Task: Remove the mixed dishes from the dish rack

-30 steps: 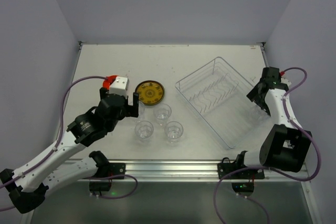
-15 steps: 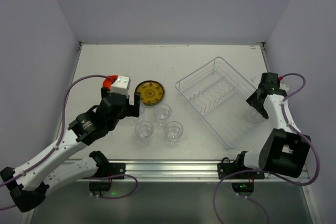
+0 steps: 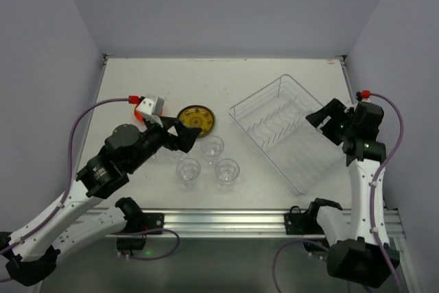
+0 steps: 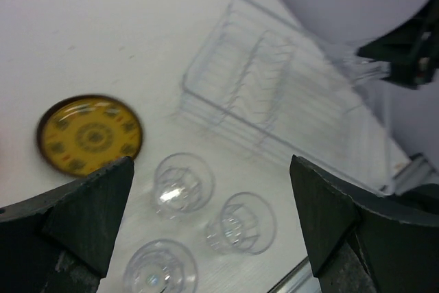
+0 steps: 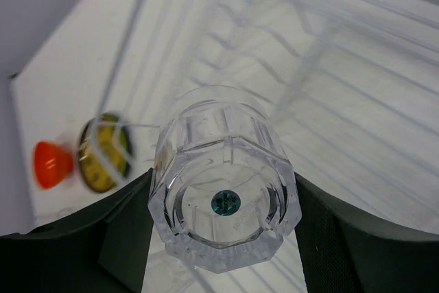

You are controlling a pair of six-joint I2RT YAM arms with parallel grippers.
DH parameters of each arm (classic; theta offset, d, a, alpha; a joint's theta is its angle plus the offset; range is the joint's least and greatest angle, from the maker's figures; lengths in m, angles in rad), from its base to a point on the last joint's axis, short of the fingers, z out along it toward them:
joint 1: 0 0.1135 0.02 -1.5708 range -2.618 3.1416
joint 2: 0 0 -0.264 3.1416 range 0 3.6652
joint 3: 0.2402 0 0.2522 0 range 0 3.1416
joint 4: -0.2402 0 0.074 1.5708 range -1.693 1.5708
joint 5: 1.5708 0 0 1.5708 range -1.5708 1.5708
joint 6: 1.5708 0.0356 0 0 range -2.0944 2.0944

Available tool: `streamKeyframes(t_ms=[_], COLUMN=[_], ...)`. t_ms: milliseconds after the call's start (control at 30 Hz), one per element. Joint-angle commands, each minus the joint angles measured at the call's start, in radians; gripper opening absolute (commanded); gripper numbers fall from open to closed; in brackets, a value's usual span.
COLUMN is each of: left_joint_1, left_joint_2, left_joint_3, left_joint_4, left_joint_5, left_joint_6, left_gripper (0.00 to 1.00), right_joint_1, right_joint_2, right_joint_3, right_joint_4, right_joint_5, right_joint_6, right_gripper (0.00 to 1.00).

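White table (image 3: 137,87) beside three cups (image 3: 226,171) is my drop zone; my right gripper (image 5: 226,231), clamped on a clear cup (image 5: 223,169), should first clear the dish rack (image 3: 236,111) wall.

The plate (image 3: 195,121) is olive-yellow, patterned in dark rings. The cups (image 3: 212,147) beside the plate and the dish rack (image 3: 305,152) are clear. Another clear cup (image 5: 223,176) bears a teal dot.

A white table (image 3: 137,80) stands between pale lilac walls (image 3: 226,5), a metal rail (image 3: 226,219) along its near edge.

blurry olive-yellow plate (image 5: 99,162) behind the dish rack (image 5: 329,53) wires
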Motion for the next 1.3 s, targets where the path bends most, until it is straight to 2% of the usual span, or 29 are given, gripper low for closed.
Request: streamKeyframes(t_ms=[0,33,67,100,167,300,467,600,700,733,800,833,933,967,1000,1033,1067,1100,1133,1167,1200,1233,1267], left_joint_1=[0.006,0.006,0.004,0.002,-0.017,-0.073,-0.143,-0.172,-0.185,-0.185,-0.185,-0.186,-0.186,-0.186,-0.186,-0.186,-0.186,-0.186,-0.186,-0.186,-0.186,-0.186,-0.186], left_joint_2=[0.011,0.066,0.097,0.159,0.214,0.312,0.433,0.478,0.497,0.501,0.508,0.511,0.524,0.525,0.524,0.518,0.495,0.479,0.449,0.436,0.429,0.424,0.418], left_joint_3=[-0.089,-0.099,-0.105,-0.119,-0.13,-0.139,-0.064,-0.065,-0.065,-0.067,-0.07,-0.07,-0.058,-0.053,-0.05,-0.039,-0.019,0.051,0.095,0.141,0.241,0.292,0.335], left_joint_4=[0.411,0.55,0.609,0.729,0.837,1.091,1.147,1.236,1.271,1.28,1.306,1.31,1.308,1.3,1.288,1.256,1.087,0.949,0.639,0.48,0.287,-0.019,-0.145], left_joint_5=[0.402,0.531,0.587,0.671,0.708,0.737,0.712,0.715,0.717,0.718,0.715,0.715,0.715,0.715,0.715,0.706,0.648,0.584,0.415,0.308,0.177,0.063,-0.116], left_joint_6=[-0.061,-0.074,-0.113,-0.134,-0.189,-0.248,-0.26,-0.285,-0.297,-0.303,-0.308,-0.308,-0.305,-0.302,-0.3,-0.268,-0.236,-0.19,-0.105,-0.073,-0.064,-0.068,-0.076], left_gripper=[1.0,1.0,1.0,1.0,1.0,1.0,1.0,0.97,0.84,0.7,0.49,0.3,0.0,0.0,0.0,0.0,0.0,0.0,0.0,0.0,0.0,0.0,0.0], right_joint_1=[0.003,0.006,0.018,0.033,0.076,0.144,0.211,0.214,0.227,0.237,0.242,0.274,0.29,0.29,0.29,0.287,0.286,0.286,0.286,0.285,0.285,0.285,0.285], right_joint_2=[-0.136,-0.16,-0.208,-0.229,-0.262,-0.283,-0.286,-0.291,-0.289,-0.291,-0.294,-0.296,-0.302,-0.303,-0.302,-0.303,-0.302,-0.291,-0.282,-0.271,-0.256,-0.253,-0.251], right_joint_3=[-0.032,-0.091,-0.122,-0.156,-0.205,-0.187,-0.208,-0.22,-0.251,-0.259,-0.279,-0.283,-0.296,-0.299,-0.29,-0.274,-0.245,-0.14,-0.088,-0.055,-0.018,-0.012,-0.012], right_joint_4=[0.238,0.307,0.492,0.595,0.786,0.827,0.964,0.954,1.02,1.059,1.09,1.115,1.141,1.135,1.12,0.984,0.851,0.664,0.351,0.268,0.206,0.149,0.144], right_joint_5=[-0.558,-0.643,-0.787,-0.831,-0.876,-0.904,-0.95,-0.957,-0.968,-0.97,-0.968,-0.968,-0.977,-0.974,-0.968,-0.956,-0.921,-0.726,-0.578,-0.431,-0.197,-0.13,-0.094], right_joint_6=[0.077,0.134,0.27,0.333,0.45,0.47,0.542,0.52,0.558,0.57,0.587,0.592,0.581,0.572,0.557,0.474,0.381,0.275,0.125,0.099,0.078,0.034,0.012], right_gripper=[0.0,0.0,0.0,0.0,0.0,0.0,0.0,0.0,0.0,0.0,0.0,0.0,0.0,0.01,0.45,0.91,0.99,0.99,0.99,0.99,0.99,0.99,0.99])
